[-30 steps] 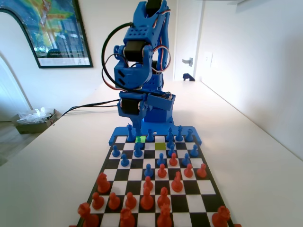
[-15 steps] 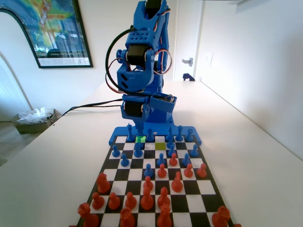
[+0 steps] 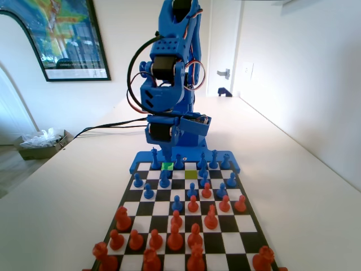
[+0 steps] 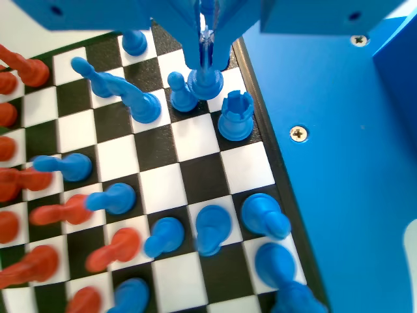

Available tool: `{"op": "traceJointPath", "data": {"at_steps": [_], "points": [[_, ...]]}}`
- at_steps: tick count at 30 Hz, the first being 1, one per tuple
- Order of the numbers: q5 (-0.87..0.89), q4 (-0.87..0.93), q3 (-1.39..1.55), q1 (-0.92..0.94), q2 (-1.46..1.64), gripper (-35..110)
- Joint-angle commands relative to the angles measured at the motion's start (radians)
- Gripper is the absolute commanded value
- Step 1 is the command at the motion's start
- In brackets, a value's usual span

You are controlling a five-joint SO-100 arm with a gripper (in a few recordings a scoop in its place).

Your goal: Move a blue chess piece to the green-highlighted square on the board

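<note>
In the fixed view my gripper [image 3: 167, 152] hangs low at the far end of the board [image 3: 161, 209], right above the green-highlighted square [image 3: 167, 166]. In the wrist view the two jaws stand nearly together, and the gripper [image 4: 207, 57] is shut on the thin top of a blue chess piece [image 4: 205, 83]. That piece stands upright over a white square at the edge row of the board [image 4: 195, 137]. I cannot tell whether its base rests on the square.
Close around the held piece are a blue rook [image 4: 234, 116], a blue pawn [image 4: 182, 92] and a tall leaning blue piece [image 4: 130, 94]. An olive square [image 3: 191, 174] lies one row nearer, to the right. Orange-red pieces [image 3: 175, 237] crowd the near rows.
The arm's upper body has shifted slightly to the right in the fixed view. The gripper has stayed low over the far row by the green square.
</note>
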Motion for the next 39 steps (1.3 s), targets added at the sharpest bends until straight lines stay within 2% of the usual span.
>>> {"op": "traceJointPath", "data": {"at_steps": [1,21,39], "points": [[-0.025,-0.005,0.006,0.02,0.003,1],[-0.089,0.071,-0.048,0.021,0.003,1],[-0.153,0.038,-0.041,0.051,-0.002,1]]}}
